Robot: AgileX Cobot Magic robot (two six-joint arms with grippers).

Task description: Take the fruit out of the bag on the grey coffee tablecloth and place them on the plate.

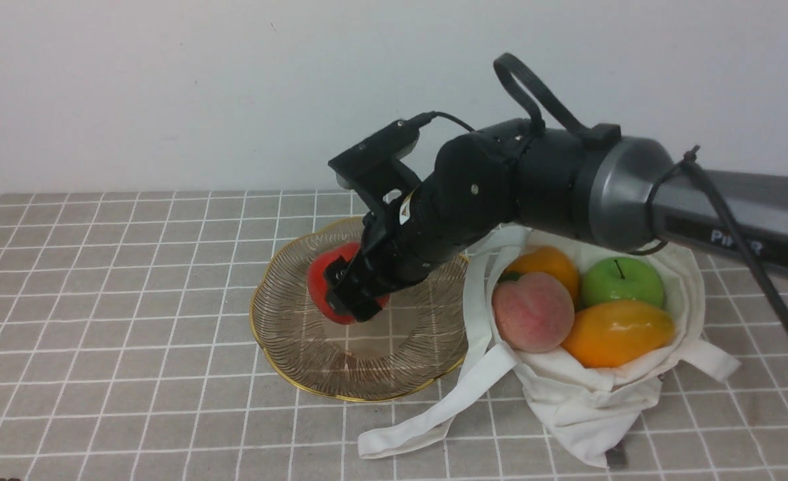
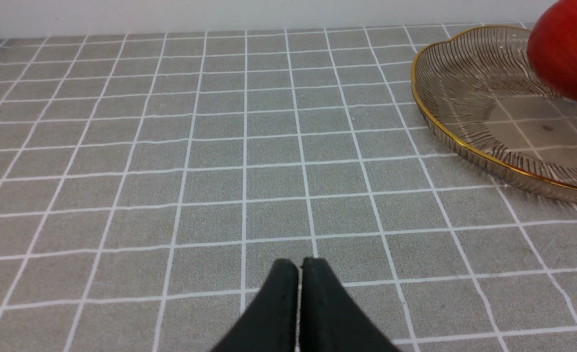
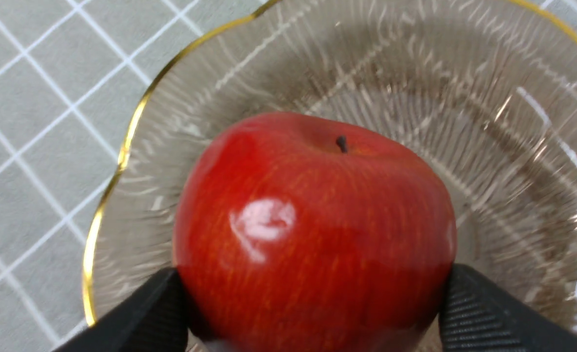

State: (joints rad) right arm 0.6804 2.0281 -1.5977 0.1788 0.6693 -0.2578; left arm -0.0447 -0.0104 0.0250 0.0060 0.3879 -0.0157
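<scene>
1. My right pincer (image 1: 348, 295) grasps the red apple (image 1: 319, 280) over the plate (image 1: 287, 341), mid-frame.
2. Peach (image 1: 532, 310), green apple (image 1: 622, 282), mango and orange (image 1: 618, 332) lie in the bag (image 1: 587, 401), lower right.
3. My left pincer (image 2: 299, 274) is clenched, empty, above the tablecloth (image 2: 171, 146).

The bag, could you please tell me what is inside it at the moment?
A peach, a green apple, a front mango and a rear orange show inside the open bag. Anything beneath them is covered by fruit and cloth.
</scene>
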